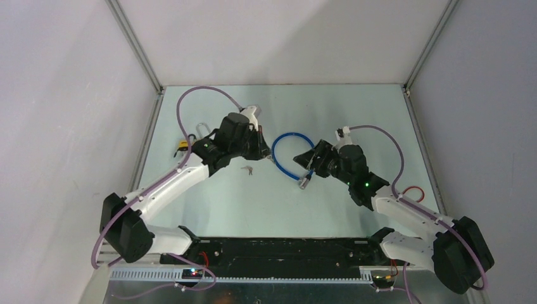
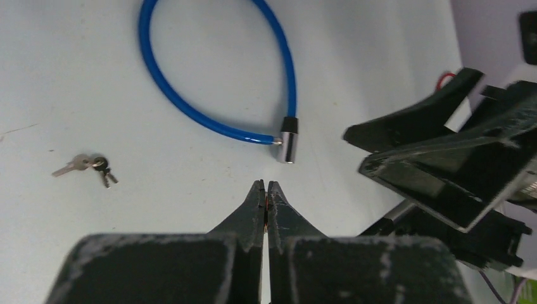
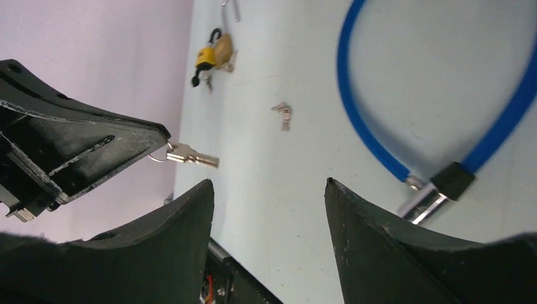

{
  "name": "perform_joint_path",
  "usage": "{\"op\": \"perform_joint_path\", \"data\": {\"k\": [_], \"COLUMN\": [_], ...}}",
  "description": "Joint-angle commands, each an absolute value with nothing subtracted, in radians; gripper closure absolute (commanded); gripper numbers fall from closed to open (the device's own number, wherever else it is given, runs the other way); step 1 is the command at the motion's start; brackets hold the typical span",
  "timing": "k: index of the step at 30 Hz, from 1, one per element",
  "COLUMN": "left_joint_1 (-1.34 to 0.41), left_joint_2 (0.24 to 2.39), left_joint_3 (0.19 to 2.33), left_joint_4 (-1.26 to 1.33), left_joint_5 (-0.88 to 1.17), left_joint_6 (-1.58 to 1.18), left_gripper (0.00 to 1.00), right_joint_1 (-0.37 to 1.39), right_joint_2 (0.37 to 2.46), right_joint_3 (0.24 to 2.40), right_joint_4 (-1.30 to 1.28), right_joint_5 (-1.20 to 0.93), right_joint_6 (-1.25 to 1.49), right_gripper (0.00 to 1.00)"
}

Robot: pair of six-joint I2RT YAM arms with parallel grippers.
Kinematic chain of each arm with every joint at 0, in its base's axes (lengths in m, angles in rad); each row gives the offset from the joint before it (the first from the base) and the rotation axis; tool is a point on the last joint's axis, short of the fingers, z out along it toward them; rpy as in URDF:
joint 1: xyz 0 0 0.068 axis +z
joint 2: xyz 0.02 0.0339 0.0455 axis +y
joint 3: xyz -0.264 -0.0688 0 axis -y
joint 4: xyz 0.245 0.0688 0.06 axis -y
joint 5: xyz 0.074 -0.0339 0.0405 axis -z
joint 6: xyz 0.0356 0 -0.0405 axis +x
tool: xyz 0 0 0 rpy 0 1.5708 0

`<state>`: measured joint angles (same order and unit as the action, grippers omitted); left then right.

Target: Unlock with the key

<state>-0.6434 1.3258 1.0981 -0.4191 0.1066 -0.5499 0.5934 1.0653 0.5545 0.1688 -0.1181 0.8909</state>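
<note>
Two steps: right gripper (image 3: 267,183), jaws spread, should grip the lock (image 2: 289,140); left gripper (image 2: 266,188), clenched on the key (image 3: 193,156), should then align squarely.

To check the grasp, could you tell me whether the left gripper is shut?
Shut: the left gripper has its fingers pressed together, a key at their tips.

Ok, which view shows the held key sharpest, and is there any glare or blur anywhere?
Right wrist view: the key in the left gripper is crisp, the blue cable lock softer. Left wrist view: a bright glint on the lock's metal barrel, the right gripper slightly blurred. Top external view: even, soft light; key not discernible.
</note>
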Motion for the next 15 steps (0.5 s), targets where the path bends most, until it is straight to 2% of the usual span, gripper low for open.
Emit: {"op": "perform_joint_path", "data": {"k": [1, 6, 15], "left_joint_1": [-0.674, -0.694, -0.716], "left_joint_2": [1.265, 1.225, 1.17], "left_joint_3": [1.086, 1.072, 1.047], "left_joint_4": [-0.355, -0.34, -0.325], "left_joint_5": [0.137, 0.148, 0.149], "left_joint_6": [-0.563, -0.591, -0.673], "left_gripper": [1.0, 1.0, 1.0], "right_joint_1": [0.616, 0.65, 0.659], "right_joint_2": [1.09, 1.09, 1.114], "right_joint_3": [0.558, 0.53, 0.386], "right_joint_4": [0.365, 0.469, 0.876], "right_joint_5": [-0.233, -0.292, -0.449], "right_joint_6": [0.876, 0.644, 0.382], "right_gripper": [0.33, 0.37, 0.39]}}
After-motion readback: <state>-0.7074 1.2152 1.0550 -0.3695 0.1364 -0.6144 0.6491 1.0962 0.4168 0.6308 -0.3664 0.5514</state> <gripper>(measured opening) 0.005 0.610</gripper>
